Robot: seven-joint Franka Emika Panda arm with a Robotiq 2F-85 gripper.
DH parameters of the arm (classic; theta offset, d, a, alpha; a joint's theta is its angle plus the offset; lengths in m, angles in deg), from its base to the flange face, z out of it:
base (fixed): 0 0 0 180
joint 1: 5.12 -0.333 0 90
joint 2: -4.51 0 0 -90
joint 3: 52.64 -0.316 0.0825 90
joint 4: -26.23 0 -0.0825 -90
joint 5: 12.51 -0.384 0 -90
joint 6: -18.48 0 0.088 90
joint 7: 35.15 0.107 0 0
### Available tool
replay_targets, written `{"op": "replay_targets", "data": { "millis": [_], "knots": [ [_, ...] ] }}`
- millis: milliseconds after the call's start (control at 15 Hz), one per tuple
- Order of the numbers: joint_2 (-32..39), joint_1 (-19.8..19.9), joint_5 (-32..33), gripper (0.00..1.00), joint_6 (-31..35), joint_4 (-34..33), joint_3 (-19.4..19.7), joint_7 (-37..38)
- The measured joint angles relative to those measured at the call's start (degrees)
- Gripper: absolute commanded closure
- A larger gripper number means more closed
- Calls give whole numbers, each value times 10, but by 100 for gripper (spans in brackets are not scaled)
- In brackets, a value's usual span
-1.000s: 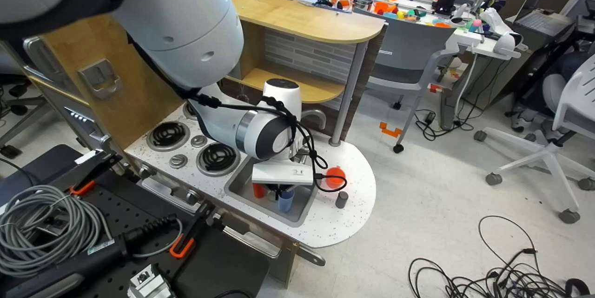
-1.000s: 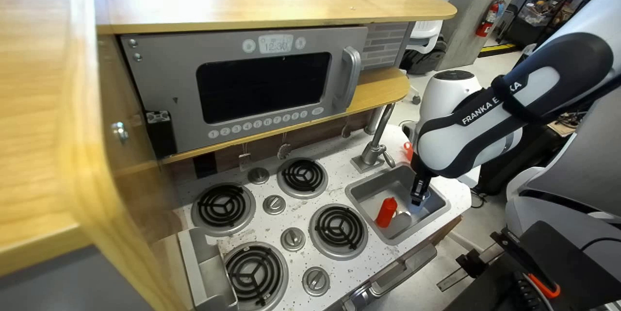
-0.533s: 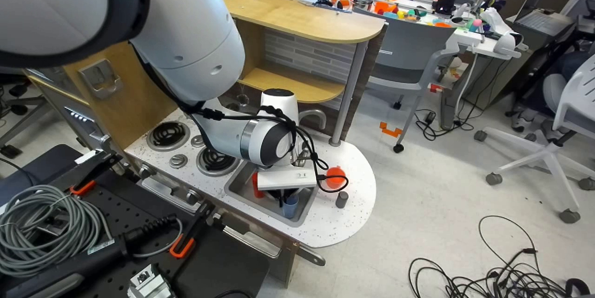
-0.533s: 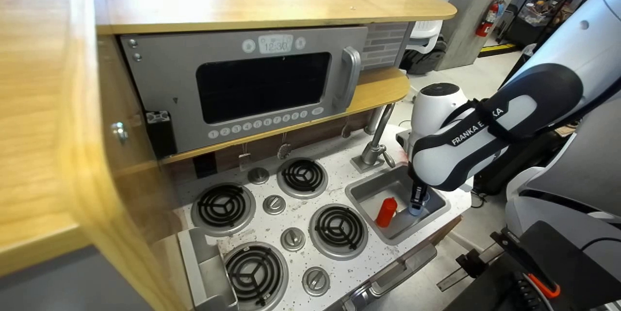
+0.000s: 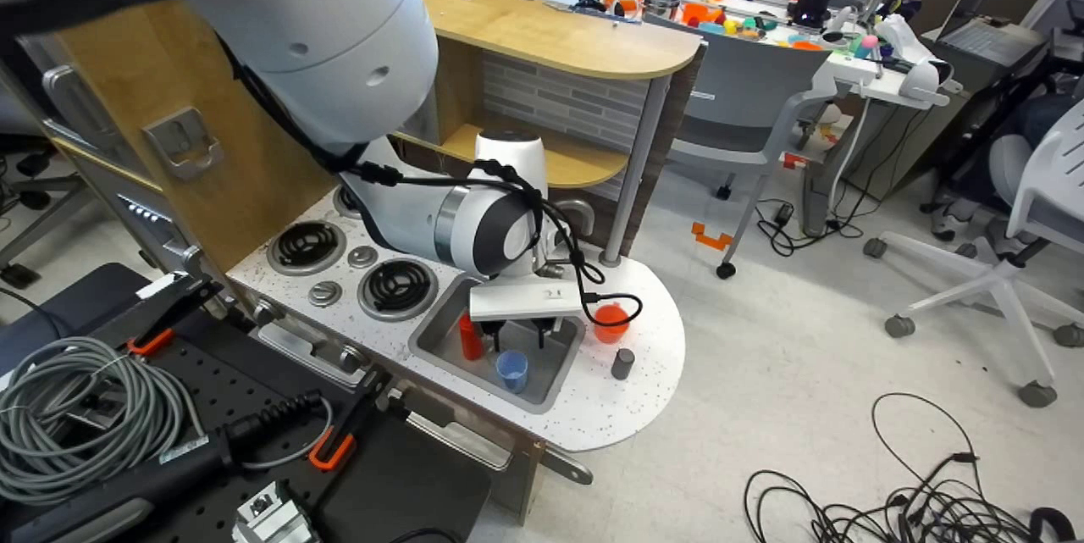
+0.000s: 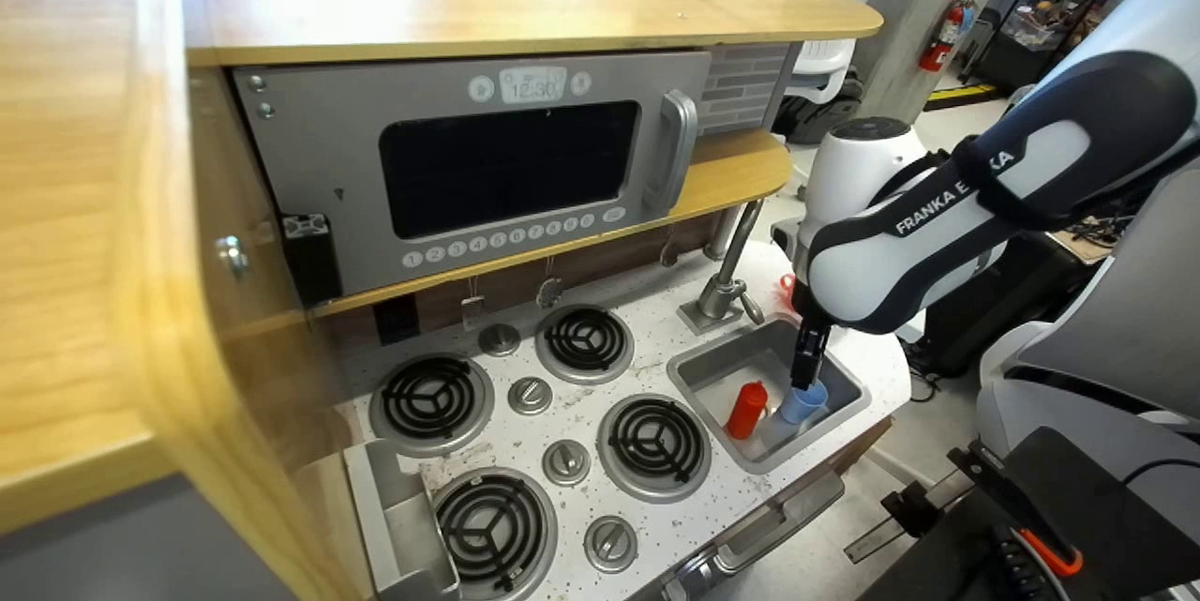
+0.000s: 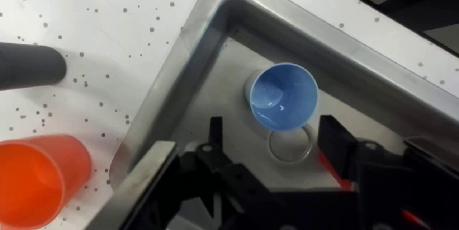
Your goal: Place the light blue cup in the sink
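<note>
Wrist view: the blue cup (image 7: 287,95) stands mouth up on the floor of the sink (image 7: 322,32), near the wall along the front edge of the worktop (image 7: 118,43) and close to the sink corner facing the worktop's rounded end. Whether it touches that wall I cannot tell. The gripper (image 7: 274,133) has its two fingers (image 7: 216,131) spread well apart, clear of the cup. A round mark (image 7: 289,146) shows on the sink floor, just beside the cup, in the gap between the fingers.

In both exterior views the gripper hangs over the sink. The red bottle (image 6: 747,411) is in the sink too, on the side towards the burners (image 6: 656,446). In an exterior view the arm (image 5: 339,85) hides part of the sink's back rim.

Between the sink and the worktop's rounded end stand the orange cup (image 5: 611,324) and the grey cylinder (image 5: 622,363). The cylinder is the nearer of the two to the front edge; the orange cup is nearer the back edge. The faucet (image 6: 734,254) rises behind the sink, by the worktop's back edge. Burners and knobs (image 6: 566,460) take up the opposite end; the microwave (image 6: 511,174) sits above the back edge.
</note>
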Motion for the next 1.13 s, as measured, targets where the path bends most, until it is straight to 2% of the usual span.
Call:
{"op": "replay_targets", "data": {
  "millis": [333, 667, 867, 1133],
  "knots": [
    [-130, 31, -21, 0, 1, 110, -16, 4],
    [-268, 82, -62, 0, 9, 220, -14, 3],
    [-324, 115, -118, 0, -26, 252, -8, 3],
    [-344, 134, -129, 0, -54, 264, -1, 2]
  ]
}}
